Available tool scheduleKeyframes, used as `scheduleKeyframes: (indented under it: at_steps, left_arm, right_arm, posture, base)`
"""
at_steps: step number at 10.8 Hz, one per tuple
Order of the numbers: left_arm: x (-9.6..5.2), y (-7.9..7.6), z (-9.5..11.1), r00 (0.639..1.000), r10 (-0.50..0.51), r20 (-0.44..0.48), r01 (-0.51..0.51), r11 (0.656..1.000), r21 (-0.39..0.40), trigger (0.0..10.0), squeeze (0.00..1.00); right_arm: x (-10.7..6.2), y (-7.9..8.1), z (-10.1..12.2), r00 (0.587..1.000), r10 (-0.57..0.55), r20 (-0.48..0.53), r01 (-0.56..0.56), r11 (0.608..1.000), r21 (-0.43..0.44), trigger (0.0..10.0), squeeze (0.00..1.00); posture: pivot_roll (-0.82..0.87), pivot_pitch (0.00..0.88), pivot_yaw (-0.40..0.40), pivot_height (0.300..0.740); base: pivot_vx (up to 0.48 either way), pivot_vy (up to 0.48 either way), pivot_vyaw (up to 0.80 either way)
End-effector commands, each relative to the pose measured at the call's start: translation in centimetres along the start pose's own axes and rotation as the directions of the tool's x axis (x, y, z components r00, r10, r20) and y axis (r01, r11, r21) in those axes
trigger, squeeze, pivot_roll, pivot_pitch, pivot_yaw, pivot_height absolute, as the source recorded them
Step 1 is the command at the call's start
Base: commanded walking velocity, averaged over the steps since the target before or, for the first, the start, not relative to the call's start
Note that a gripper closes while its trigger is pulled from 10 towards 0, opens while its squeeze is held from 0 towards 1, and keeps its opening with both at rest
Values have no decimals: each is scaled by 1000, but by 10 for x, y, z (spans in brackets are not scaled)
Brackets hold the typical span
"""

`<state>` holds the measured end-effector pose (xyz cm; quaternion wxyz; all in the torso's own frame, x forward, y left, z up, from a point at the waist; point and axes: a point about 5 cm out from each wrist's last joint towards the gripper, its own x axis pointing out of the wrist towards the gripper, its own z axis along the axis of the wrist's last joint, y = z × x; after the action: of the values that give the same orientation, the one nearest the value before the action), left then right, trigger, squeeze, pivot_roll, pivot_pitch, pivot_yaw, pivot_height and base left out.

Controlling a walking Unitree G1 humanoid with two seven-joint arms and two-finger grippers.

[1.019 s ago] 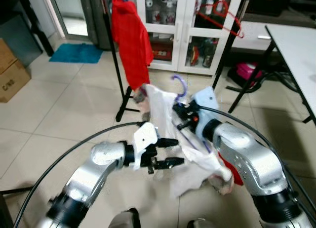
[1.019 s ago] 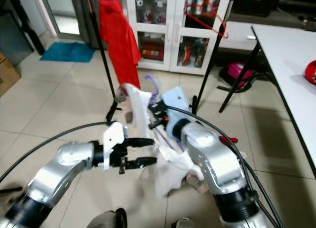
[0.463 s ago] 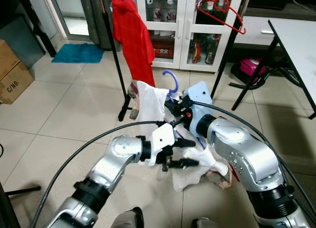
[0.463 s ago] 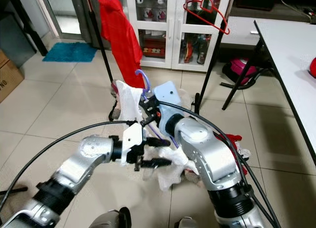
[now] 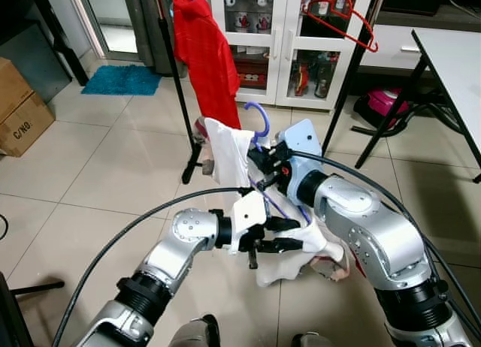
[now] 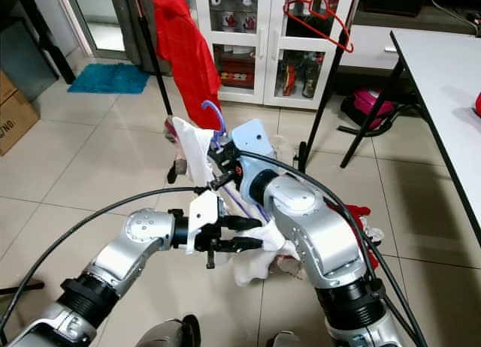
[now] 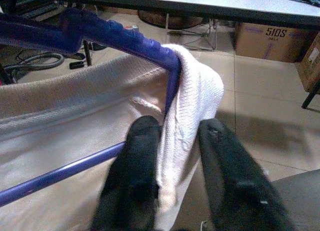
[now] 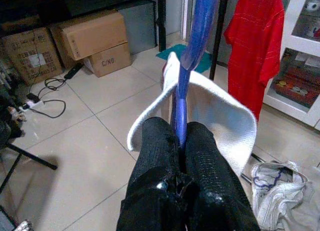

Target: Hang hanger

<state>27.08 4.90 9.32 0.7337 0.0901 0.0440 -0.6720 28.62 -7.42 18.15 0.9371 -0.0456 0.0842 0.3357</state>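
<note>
Tiled floor [image 5: 90, 167] runs to a far glass cabinet [image 5: 282, 31], where a black rack [image 5: 174, 69] carries a red shirt [image 5: 207, 54] and an empty red hanger [image 5: 342, 24]. Mid-scene, the right gripper [image 8: 181, 136] is clamped on the purple hanger [image 5: 259, 122] at its thin plastic neck, hook up. A white knit top [image 5: 229, 155], soft and ribbed, drapes over it. The left gripper [image 7: 177, 141] has its fingers parted around the cloth at the hanger's shoulder, seemingly seating it. Next, I judge, comes closing the left gripper on the cloth.
</note>
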Motion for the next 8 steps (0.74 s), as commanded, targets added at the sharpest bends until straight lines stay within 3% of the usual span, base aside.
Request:
scheduleKeyframes:
  at_steps: [1,8]
  left_arm:
    - [1,-1,-3,1000,-8,-11,8,1000,-1,0,0]
    - [3,-1,-1,1000,-11,26,12,1000,-17,0,0]
  right_arm:
    - [0,4,11,999,22,35,-21,999,-27,10000,0]
    - [0,4,9,1000,16,22,-15,1000,-25,10000,0]
  posture:
    - [-117,114,80,740]
    - [-116,110,83,740]
  base:
    - [0,0,0]
    - [0,0,0]
